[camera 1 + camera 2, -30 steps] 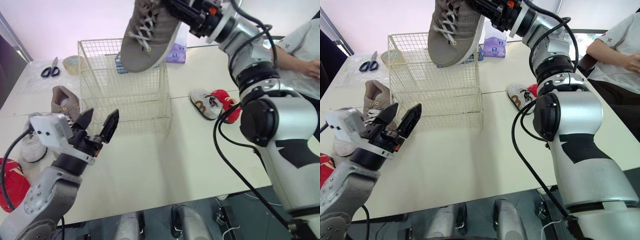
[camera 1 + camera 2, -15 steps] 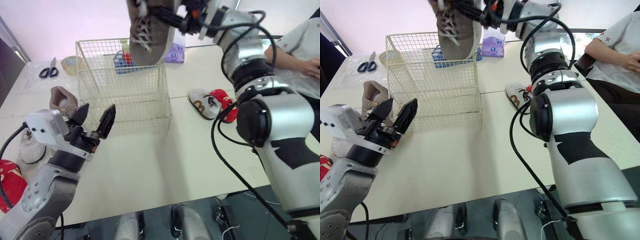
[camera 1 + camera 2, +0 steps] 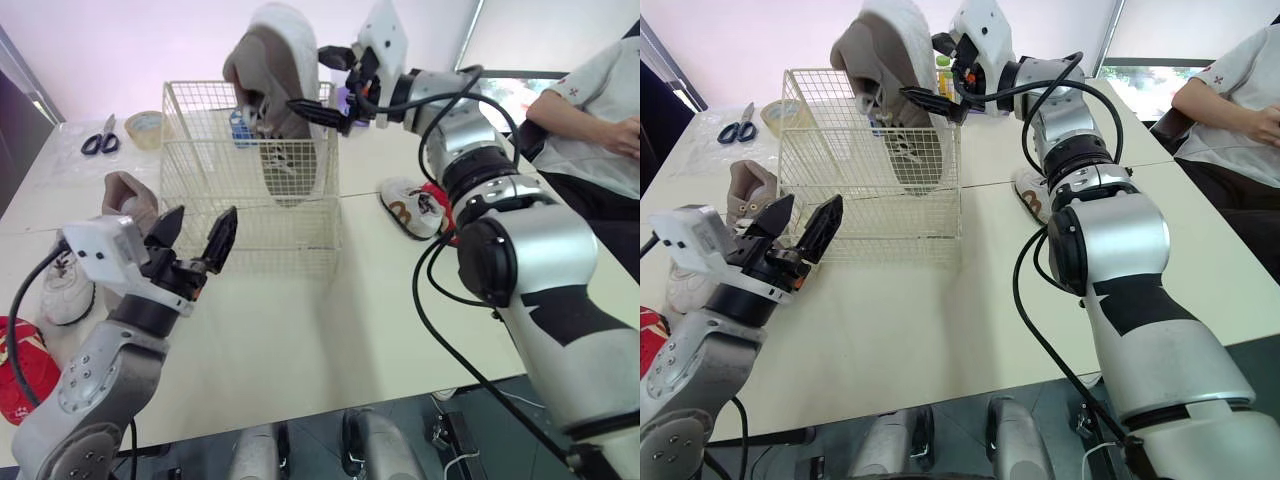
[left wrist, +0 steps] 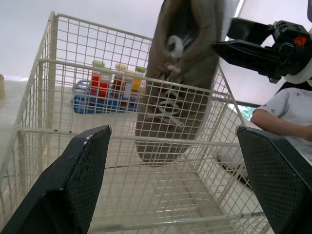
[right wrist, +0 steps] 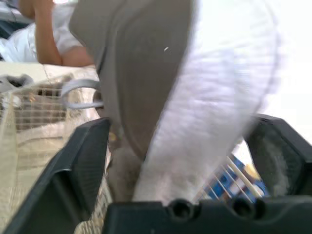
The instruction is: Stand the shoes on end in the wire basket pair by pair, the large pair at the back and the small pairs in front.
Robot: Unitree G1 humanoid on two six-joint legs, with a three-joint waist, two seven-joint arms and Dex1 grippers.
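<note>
My right gripper (image 3: pixel 312 80) is opening to let go of the heel of a large grey-brown sneaker (image 3: pixel 277 120). The sneaker hangs toe-down, its front half inside the wire basket (image 3: pixel 200 195) near the back right corner and its heel above the rim. Its mate, the other grey sneaker (image 3: pixel 124 198), lies on the table left of the basket. My left gripper (image 3: pixel 200 228) is open in front of the basket's left side, holding nothing. A small white shoe (image 3: pixel 66 290) and a red shoe (image 3: pixel 24 365) lie at the far left. A small white-and-brown shoe (image 3: pixel 410 207) and a small red shoe (image 3: pixel 447 205) lie right of the basket.
Scissors (image 3: pixel 100 140) and a tape roll (image 3: pixel 145 124) lie behind the basket on the left. A blue rack of bottles (image 4: pixel 111 90) stands behind the basket. A person (image 3: pixel 600 100) sits at the table's right side.
My right gripper has turned the large sneaker from above the basket to toe-down and lowered it into the basket. My left gripper has hardly moved.
</note>
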